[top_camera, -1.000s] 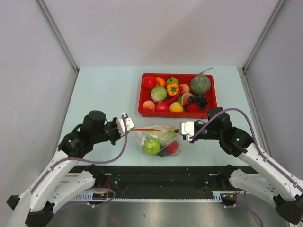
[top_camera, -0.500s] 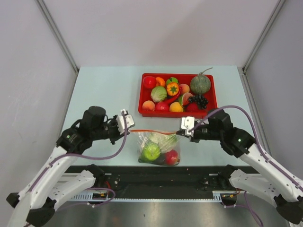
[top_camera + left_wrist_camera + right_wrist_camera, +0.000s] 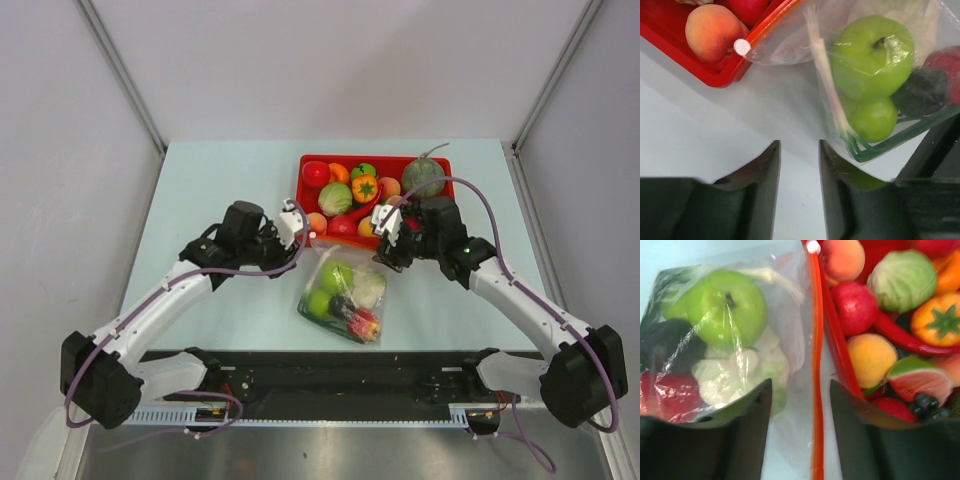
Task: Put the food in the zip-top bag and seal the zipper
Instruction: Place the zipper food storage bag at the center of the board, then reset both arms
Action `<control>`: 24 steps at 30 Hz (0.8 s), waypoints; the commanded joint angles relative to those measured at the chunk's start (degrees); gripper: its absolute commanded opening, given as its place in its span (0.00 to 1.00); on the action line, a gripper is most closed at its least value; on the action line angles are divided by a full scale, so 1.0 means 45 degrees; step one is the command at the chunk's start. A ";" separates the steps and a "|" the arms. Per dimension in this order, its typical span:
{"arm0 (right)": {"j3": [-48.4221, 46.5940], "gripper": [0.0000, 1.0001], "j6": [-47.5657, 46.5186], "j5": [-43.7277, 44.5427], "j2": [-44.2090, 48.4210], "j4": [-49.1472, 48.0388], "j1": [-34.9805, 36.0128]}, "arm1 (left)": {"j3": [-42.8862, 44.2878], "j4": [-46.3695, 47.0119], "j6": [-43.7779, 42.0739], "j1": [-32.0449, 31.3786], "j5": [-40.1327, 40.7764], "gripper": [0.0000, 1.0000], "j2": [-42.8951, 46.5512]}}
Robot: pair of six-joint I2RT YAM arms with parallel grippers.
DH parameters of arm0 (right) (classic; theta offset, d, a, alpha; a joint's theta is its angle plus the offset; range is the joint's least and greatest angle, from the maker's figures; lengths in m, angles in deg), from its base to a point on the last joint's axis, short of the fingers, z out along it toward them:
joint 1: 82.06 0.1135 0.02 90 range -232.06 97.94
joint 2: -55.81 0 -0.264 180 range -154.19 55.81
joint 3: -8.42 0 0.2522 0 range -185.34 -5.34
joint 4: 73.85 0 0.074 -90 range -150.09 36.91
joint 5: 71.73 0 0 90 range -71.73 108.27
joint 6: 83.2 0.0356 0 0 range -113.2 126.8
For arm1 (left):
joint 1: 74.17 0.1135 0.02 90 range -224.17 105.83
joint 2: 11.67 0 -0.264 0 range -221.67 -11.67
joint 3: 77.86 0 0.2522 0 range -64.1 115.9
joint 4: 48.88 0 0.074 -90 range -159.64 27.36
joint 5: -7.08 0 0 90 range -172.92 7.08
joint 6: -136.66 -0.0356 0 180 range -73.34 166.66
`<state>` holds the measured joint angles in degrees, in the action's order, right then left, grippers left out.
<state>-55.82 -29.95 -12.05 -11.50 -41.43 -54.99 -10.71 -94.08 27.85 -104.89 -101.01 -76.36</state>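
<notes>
Half a second ago the clear, crinkly plastic zip-top bag (image 3: 345,295) hung stretched between the two arms near the front of the pale tabletop (image 3: 220,190). Now it lies flat on that tabletop, with its mouth end carried back against the front wall of the red rectangular plastic tray (image 3: 303,190) and its base pointing toward the arm bases. Both arms have swung inward and back with it. The left tool (image 3: 799,150) has its fingers apart over bare tabletop just beside the bag's corner and grips nothing. The right tool (image 3: 800,390) is likewise spread, and the thin orange-red plastic zipper (image 3: 815,365) runs loose through the gap rather than pinched. Inside the bag sits the toy food: bright green plastic apples (image 3: 335,276), a pale cauliflower (image 3: 370,290), a red fruit (image 3: 365,322) and something dark I cannot name. A small white slider (image 3: 813,246) rests at the zipper's far end, toward the left tool. This reads as a release after loading. The strip looks like one flat line in the right wrist view, but whether it is pressed shut along its whole run cannot be told, so the seal may still need checking.
</notes>
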 commanded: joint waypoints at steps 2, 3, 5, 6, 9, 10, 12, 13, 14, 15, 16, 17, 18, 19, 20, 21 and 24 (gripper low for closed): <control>-0.0423 0.88 0.0255 0.0427 0.0093 -0.1565 0.0196 | 0.0168 0.0717 0.1365 0.0497 -0.0509 0.59 0.0408; -0.0442 0.91 0.0450 0.0605 0.0404 -0.1741 0.0176 | 0.0148 0.0698 0.1754 0.0769 -0.0686 0.68 0.0874; -0.0617 0.97 0.0569 0.0899 0.0815 -0.1880 0.0079 | 0.0323 0.0543 0.2127 0.1141 -0.0785 0.90 0.1325; -0.0734 0.98 0.0724 0.0957 0.1300 -0.1822 0.0001 | 0.0479 0.0348 0.2419 0.1240 -0.0805 0.99 0.1521; -0.1379 1.00 0.1778 0.0919 0.2025 -0.1141 -0.0448 | 0.1376 -0.0589 0.3104 0.1903 -0.0746 1.00 0.1894; -0.1496 1.00 0.2322 0.0938 0.2472 -0.1002 -0.0623 | 0.1901 -0.0881 0.3221 0.2156 -0.0804 1.00 0.1836; -0.1731 1.00 0.2929 0.0958 0.2885 -0.0613 -0.1345 | 0.2528 -0.1934 0.3301 0.2859 -0.1134 1.00 0.1622; -0.1790 1.00 0.3436 0.0939 0.3216 -0.0456 -0.1638 | 0.3227 -0.2326 0.3262 0.3132 -0.1195 1.00 0.1253; -0.1945 1.00 0.3653 0.0919 0.3354 -0.0261 -0.2317 | 0.3544 -0.2697 0.3223 0.3580 -0.1196 1.00 0.0979; -0.1966 1.00 0.3791 0.0919 0.3453 0.0128 -0.2672 | 0.3856 -0.3474 0.3145 0.3797 -0.1196 1.00 0.0744; -0.2005 1.00 0.4179 0.0900 0.3589 0.0344 -0.3101 | 0.4304 -0.3752 0.3048 0.3954 -0.1196 1.00 0.0529; -0.2044 1.00 0.4376 0.0880 0.3629 0.0559 -0.3898 | 0.4482 -0.4026 0.2989 0.4323 -0.1215 1.00 0.0121; -0.2083 1.00 0.4591 0.0861 0.3591 0.0968 -0.4409 | 0.4581 -0.4222 0.2969 0.4520 -0.1273 1.00 0.0001; -0.2122 1.00 0.4864 0.0648 0.3571 0.1184 -0.4859 | 0.4621 -0.4263 0.2949 0.4696 -0.1216 1.00 -0.0116; -0.2103 1.00 0.5350 0.0452 0.3474 0.1361 -0.5347 | 0.4602 -0.4244 0.2930 0.4930 -0.1176 1.00 -0.0272; -0.2084 1.00 0.5625 0.0257 0.3396 0.1826 -0.6550 | 0.4524 -0.4050 0.2910 0.5009 -0.1118 1.00 -0.0332; -0.2006 1.00 0.6077 -0.0856 0.2869 0.3017 -0.8196 | 0.3959 -0.3640 0.3144 0.5186 -0.0922 1.00 -0.0391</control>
<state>-64.03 -8.66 -10.87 4.24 -36.97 -83.80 8.50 -109.54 40.64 -82.86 -105.07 -77.89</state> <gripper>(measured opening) 0.995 0.994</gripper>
